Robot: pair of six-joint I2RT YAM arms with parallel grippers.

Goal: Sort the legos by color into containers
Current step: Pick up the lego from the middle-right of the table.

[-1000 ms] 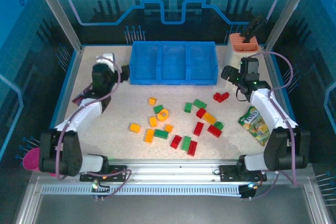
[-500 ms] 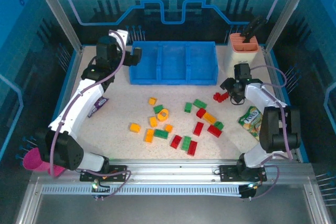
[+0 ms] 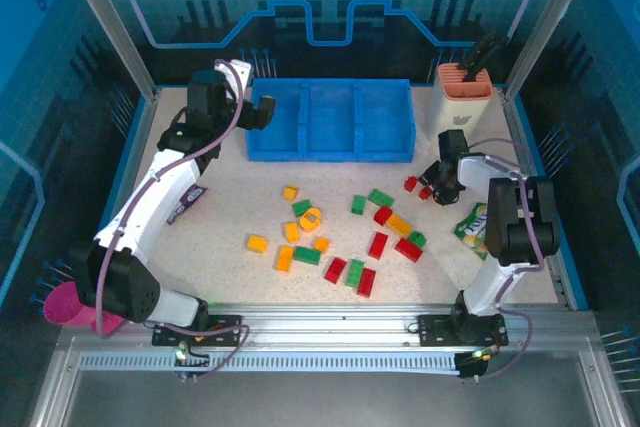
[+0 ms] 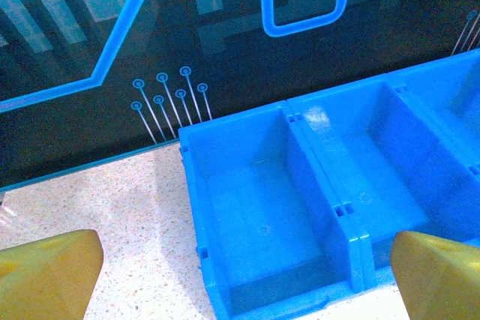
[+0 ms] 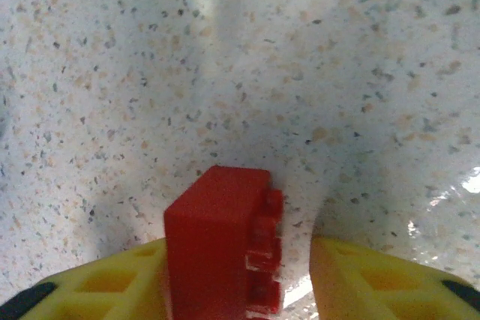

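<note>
Adjoining blue containers [image 3: 330,152], three; peach holder [image 3: 462,112], one.

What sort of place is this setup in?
Likely a robotics lab test cell: two arms bolted to a rail, a speckled table walled by blue circuit-print panels, and toy bricks laid before a blue bin tray.

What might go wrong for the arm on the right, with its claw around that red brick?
The red brick sits against one finger with a gap at the other, so it may twist or slip as the right gripper shuts. A second red brick lies close beside and may get knocked away.
</note>
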